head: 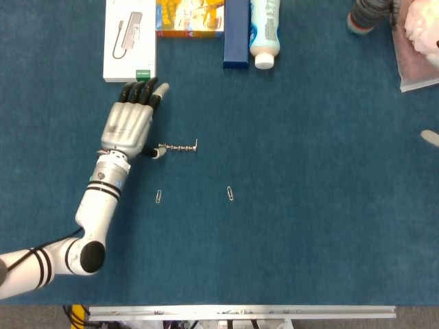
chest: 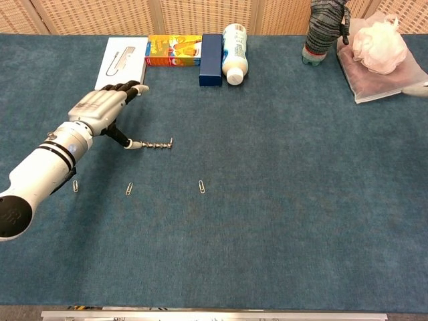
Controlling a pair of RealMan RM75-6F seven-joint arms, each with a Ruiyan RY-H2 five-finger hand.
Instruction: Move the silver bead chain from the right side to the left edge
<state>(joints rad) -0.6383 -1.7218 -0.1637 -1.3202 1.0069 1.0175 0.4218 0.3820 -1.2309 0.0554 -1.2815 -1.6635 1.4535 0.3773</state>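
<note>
Two robot hands in view: left robot hand is lying flat over the blue table, fingers stretched forward, thumb tip touching the chain's left end.
Chain: short silver bead chain is lying straight on the table, just right of the thumb.
Right robot hand: only a fingertip showing at the right edge.

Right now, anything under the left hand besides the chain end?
The left hand lies flat over blue cloth. Its thumb tip meets the silver bead chain, which runs right across the cloth. Whatever sits under the palm is covered; neither view shows it.
</note>
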